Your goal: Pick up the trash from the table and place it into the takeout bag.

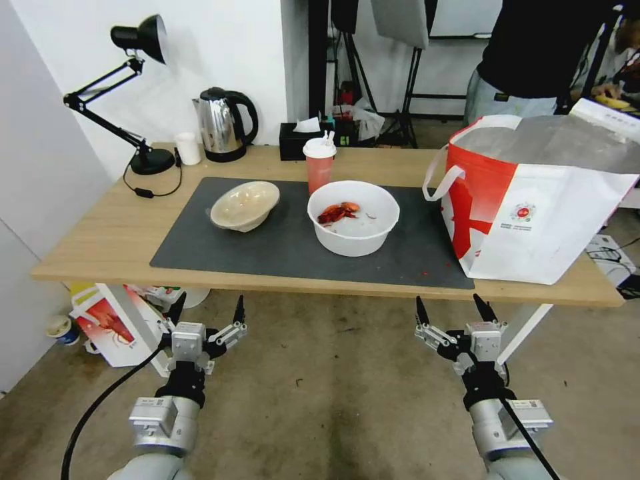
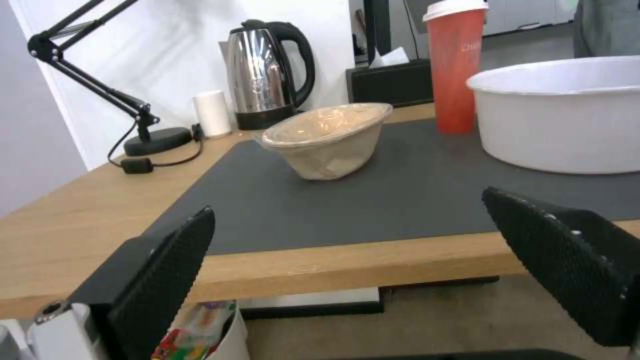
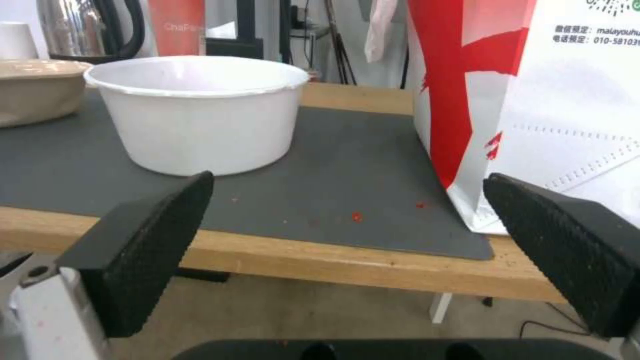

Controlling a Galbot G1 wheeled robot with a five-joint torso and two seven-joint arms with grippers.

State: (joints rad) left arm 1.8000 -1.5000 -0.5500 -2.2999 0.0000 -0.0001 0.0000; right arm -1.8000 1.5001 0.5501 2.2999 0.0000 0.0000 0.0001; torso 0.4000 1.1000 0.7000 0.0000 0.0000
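Fingers spread wide on the left gripper [image 1: 205, 312] and right gripper [image 1: 455, 310], low in frame, short of the worktop [image 1: 100, 233]. Left to right: shallow beige bowl [image 1: 244, 205], tilted; red cup [image 1: 319, 165]; white bowl [image 1: 353, 217] with crayfish scraps; takeout bag [image 1: 533, 200], mouth open. I'd grip a rim squarely.

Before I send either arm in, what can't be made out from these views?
- Takeout bag floor: head view, hidden by its own walls.
- Red cup contents: lid covers them.
- Beige bowl inside: left wrist view, rim blocks part of it.
- White bowl scraps: right wrist view, wall hides them.
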